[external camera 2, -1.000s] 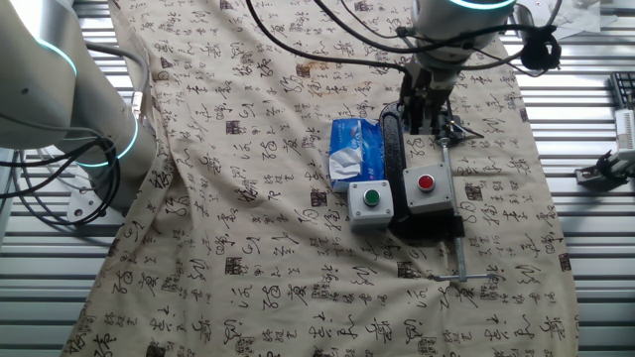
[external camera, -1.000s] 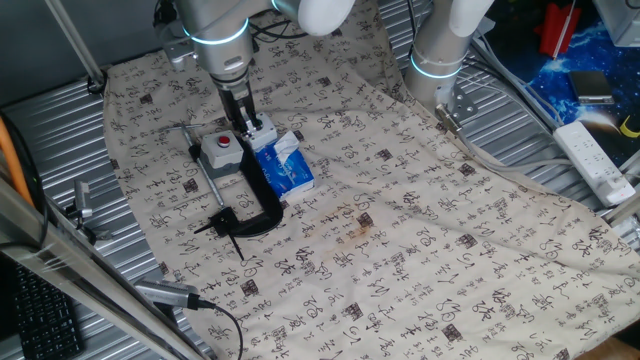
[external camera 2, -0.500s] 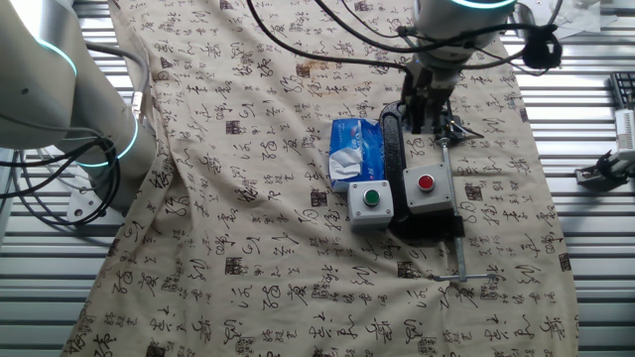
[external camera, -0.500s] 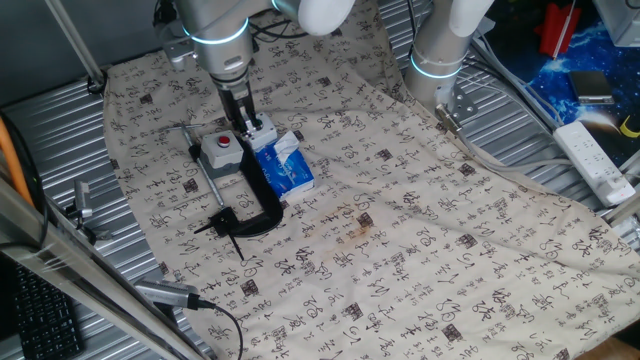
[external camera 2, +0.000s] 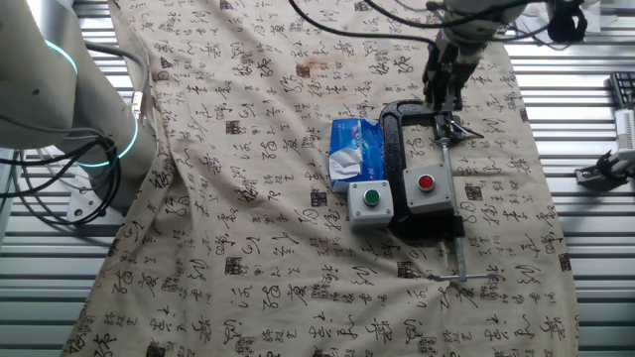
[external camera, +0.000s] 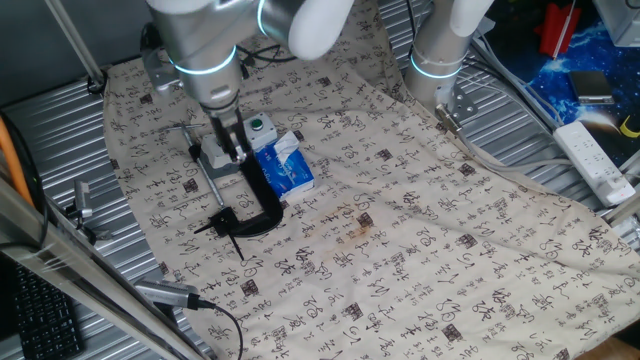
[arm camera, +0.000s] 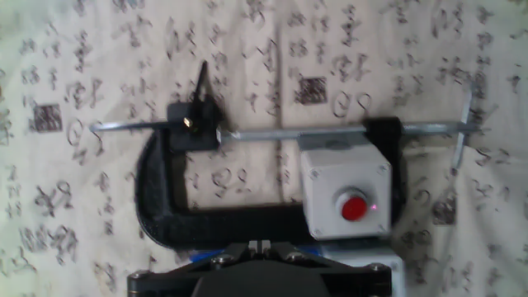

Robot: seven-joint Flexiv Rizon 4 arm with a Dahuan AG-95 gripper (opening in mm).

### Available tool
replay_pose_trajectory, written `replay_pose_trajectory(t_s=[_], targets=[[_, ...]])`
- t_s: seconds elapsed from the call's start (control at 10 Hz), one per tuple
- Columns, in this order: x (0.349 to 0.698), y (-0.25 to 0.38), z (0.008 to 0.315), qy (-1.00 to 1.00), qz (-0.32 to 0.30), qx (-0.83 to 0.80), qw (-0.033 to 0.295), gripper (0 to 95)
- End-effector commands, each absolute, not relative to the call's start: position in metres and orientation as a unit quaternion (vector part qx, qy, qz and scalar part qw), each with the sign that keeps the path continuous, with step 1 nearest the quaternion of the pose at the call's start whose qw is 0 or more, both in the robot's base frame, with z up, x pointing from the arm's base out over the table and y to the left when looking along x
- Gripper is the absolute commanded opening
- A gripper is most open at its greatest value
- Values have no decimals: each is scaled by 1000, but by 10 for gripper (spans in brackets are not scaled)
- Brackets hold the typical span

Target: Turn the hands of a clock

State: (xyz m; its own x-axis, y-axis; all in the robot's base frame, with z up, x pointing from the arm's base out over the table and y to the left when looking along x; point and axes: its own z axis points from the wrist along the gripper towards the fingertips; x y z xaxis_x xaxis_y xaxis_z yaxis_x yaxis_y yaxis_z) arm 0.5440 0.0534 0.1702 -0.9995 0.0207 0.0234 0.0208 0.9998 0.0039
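Observation:
The clock (arm camera: 194,129) is a small black block held at the screw end of a black C-clamp (arm camera: 206,224). Its hands (arm camera: 201,82) are thin black pointers; one points away from the hub toward the top of the hand view. In one fixed view the clock (external camera: 226,219) lies at the clamp's near end, and my gripper (external camera: 231,150) hangs over the red-button box, short of the clock. In the other fixed view my gripper (external camera 2: 443,99) is just above the clock (external camera 2: 451,127). The fingertips (arm camera: 260,244) are pressed together, holding nothing.
A grey box with a red button (arm camera: 346,194) sits inside the clamp, against the long silver rod (arm camera: 330,130). A grey box with a green button (external camera 2: 369,198) and a blue-and-white carton (external camera 2: 355,151) lie beside the clamp. A patterned cloth (external camera: 420,220) covers the table.
My gripper has moved off the boxes along the clamp toward its clock end, uncovering the green-button box. The clamp, clock and boxes have not moved.

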Motion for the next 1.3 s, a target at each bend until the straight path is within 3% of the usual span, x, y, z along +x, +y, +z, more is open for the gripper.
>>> replay_pose_trajectory(t_s=[0.1,1.3], targets=[[546,63,165,-1000,-2,-12,10,0],[589,136,124,-999,-3,-42,-1,0]])
